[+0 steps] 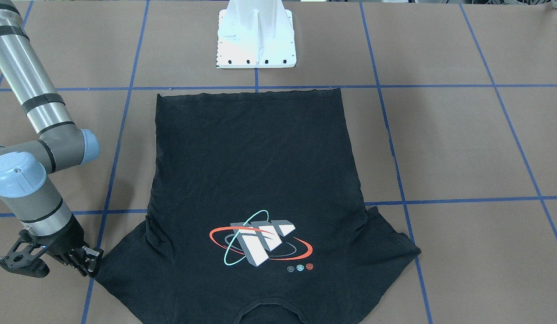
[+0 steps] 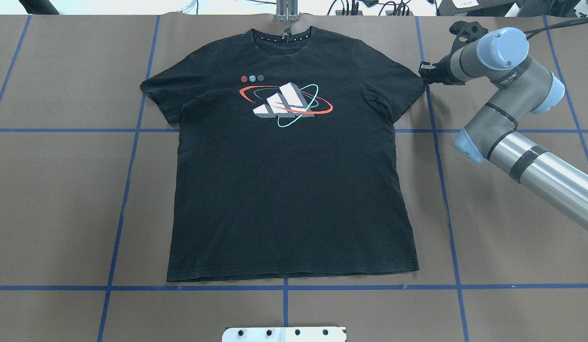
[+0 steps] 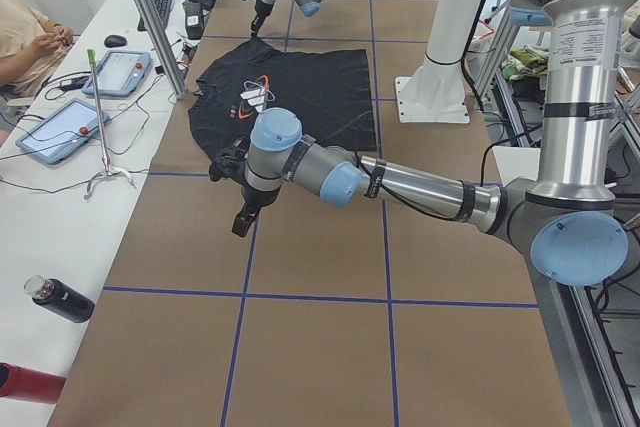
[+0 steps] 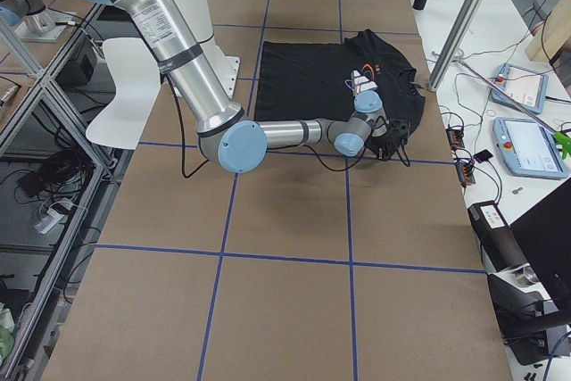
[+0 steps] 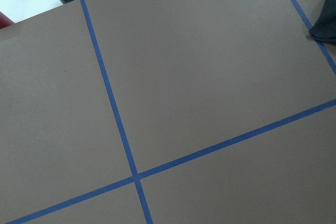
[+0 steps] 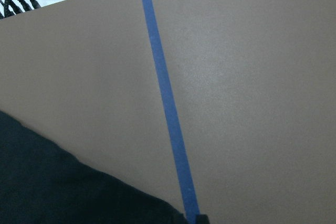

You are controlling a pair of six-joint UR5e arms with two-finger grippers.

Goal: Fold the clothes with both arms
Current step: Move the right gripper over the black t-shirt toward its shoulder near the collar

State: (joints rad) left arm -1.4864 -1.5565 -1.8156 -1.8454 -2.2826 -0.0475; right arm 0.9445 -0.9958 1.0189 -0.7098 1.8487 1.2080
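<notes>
Lying flat, print up, on the table (image 2: 61, 190), the T-shirt (image 2: 289, 190) has the right gripper (image 1: 92, 266) at its right sleeve tip, likely to pinch it for folding; the left gripper (image 3: 243, 222) hangs well left of it; the left jaws are open, the right ones closing.

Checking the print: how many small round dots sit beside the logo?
3, in a row on the shirt between logo and collar: red dot, blue dot, grey dot.
</notes>
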